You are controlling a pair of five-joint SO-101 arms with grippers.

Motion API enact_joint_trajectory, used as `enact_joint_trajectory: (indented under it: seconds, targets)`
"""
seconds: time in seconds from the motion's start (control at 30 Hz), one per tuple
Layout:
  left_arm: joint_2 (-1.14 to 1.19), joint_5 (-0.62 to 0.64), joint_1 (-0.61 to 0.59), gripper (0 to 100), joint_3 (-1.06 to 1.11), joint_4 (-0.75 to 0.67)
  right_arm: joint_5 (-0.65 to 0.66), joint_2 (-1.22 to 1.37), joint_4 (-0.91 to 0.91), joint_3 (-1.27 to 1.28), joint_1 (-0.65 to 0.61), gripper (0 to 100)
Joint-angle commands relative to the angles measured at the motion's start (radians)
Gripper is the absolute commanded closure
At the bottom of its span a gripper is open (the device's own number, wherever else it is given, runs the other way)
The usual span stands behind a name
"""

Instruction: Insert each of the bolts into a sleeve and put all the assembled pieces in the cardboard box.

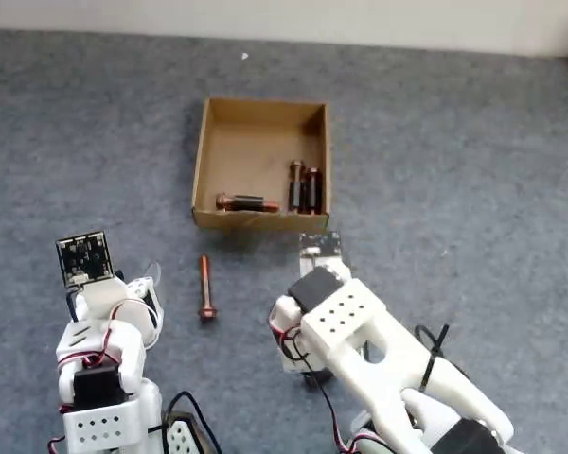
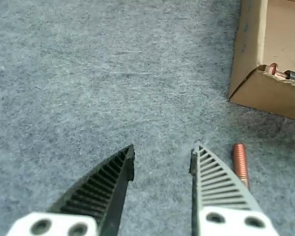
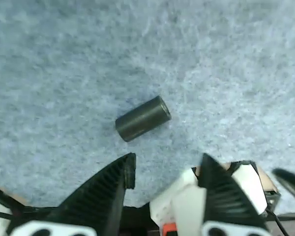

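- Two arms stand nearest, the left arm (image 1: 109, 326) at 7 o'clock of the carpet (image 1: 454, 189) and the right arm (image 1: 350, 322) at 5 o'clock.
- The left gripper (image 2: 163, 155) is part open and holds nothing. One finger is dark and the other pale, and both are just above the carpet.
- The right gripper (image 3: 168, 164) is part open and holds nothing.
- One loose bolt (image 1: 205, 287), copper-coloured, lies flat between the arms, nearer the left one.
  - Its long axis runs 12 to 6, with the head at the 6 end.
  - In the left wrist view its threaded end (image 2: 240, 164) lies just beside the outer edge of the pale finger (image 2: 211, 182). I cannot tell whether they touch.
- One loose sleeve (image 3: 142, 118), a short dark cylinder, lies on its side just ahead of the right fingertips, apart from them. Its long axis runs slantwise across the gap.
- One box (image 1: 201, 161), open-topped, sits at 1 o'clock of the bolt and well apart from it.
  - A bluish mark on its outer wall is too small to read.
  - It holds three assembled pieces.
- One piece (image 1: 246, 202) lies along the box's near wall, with its axis 9 to 3 and the copper head at 9.
- Two pieces (image 1: 304, 187) lie side by side against the 3 o'clock wall, with axes 12 to 6 and copper ends toward 12.
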Motion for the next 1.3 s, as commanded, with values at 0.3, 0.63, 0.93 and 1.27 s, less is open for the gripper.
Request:
enact_joint_trajectory:
  seconds: [0.3,0.63,0.93,1.27]
  targets:
    - [-0.005,-0.006,-0.013,80,-0.004,-0.02,-0.014,0.133,-0.165,0.001,-0.028,77.9]
    - [-0.005,-0.008,-0.013,80,0.004,-0.021,-0.077,0.381,-0.26,-0.007,-0.134,77.9]
    - [-0.005,-0.008,-0.013,80,0.005,-0.021,-0.068,0.478,-0.28,-0.067,-0.131,98.8]
    - [-0.005,-0.008,-0.013,80,0.005,-0.021,0.104,0.43,-0.28,-0.077,-0.065,99.5]
